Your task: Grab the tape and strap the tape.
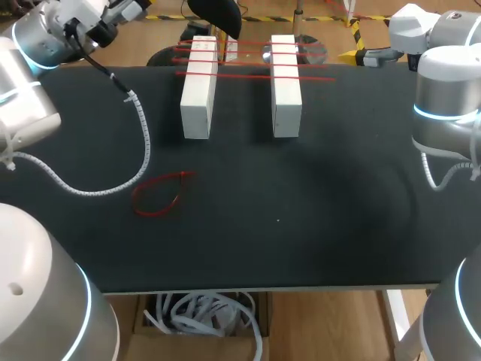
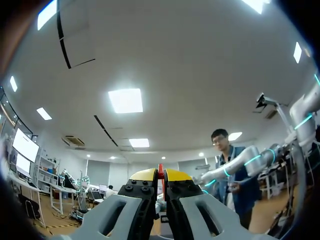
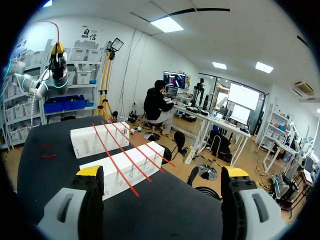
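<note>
A thin red tape (image 2: 160,169) stands pinched between the yellow tips of the left gripper (image 2: 160,176). The jaws are closed on it from both sides and point up toward the ceiling, away from the table (image 1: 338,210). In the right wrist view the left arm (image 3: 37,82) is raised beyond the far end of the blocks, with a red strand arcing up from its hand. How long the strand is, or where its free end hangs, I cannot tell. In the head view two white blocks (image 1: 199,86) stand side by side in the upper middle of the frame. Four tapes (image 1: 248,62) already run across both block tops near their far ends. A separate red loop (image 1: 159,195) lies flat on the table left of centre, well apart from the blocks and untouched. The right gripper (image 3: 162,172) hangs with its fingers spread wide and nothing between them, looking along the blocks from their right side. By my reading the grab is done and the strapping step is in hand. The next move calls for bringing the held tape within reach of the right gripper. The tape should be strapped into a loop, probably with the free end taken by the right gripper.
</note>
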Tool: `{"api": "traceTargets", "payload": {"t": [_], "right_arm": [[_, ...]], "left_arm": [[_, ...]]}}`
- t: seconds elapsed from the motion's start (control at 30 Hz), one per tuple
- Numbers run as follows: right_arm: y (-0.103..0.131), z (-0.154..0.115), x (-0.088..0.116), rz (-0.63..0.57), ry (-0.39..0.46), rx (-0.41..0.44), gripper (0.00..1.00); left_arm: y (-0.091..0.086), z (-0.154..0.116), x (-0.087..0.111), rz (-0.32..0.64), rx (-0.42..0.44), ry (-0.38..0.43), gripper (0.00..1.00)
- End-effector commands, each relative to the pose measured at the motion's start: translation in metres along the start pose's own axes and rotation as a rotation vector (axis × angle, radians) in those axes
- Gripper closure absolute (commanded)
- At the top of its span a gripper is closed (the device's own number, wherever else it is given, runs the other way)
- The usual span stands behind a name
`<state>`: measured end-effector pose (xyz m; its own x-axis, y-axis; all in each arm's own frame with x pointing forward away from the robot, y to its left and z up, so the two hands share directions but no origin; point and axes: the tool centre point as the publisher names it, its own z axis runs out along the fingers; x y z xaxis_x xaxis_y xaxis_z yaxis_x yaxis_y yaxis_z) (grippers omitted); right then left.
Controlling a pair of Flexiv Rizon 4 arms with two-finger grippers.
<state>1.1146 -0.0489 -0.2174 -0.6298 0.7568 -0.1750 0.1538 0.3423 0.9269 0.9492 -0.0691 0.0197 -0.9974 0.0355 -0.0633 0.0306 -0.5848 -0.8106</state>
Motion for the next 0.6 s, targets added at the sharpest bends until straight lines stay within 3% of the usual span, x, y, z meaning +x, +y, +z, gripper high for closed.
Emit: {"api": "traceTargets", "payload": {"t": [0.03,0.5,0.6], "right_arm": [[0.000,0.000,0.000,0.000,0.001,0.002,0.00],[0.000,0.000,0.000,0.000,0.001,0.002,0.00],[0.004,-0.012,0.008,0.134,-0.058,-0.084,0.00]], "left_arm": [[0.003,-0.001,-0.003,0.001,0.005,0.008,1.00],[0.003,-0.001,-0.003,0.001,0.005,0.008,1.00],[0.003,-0.001,-0.003,0.001,0.005,0.008,1.00]]}}
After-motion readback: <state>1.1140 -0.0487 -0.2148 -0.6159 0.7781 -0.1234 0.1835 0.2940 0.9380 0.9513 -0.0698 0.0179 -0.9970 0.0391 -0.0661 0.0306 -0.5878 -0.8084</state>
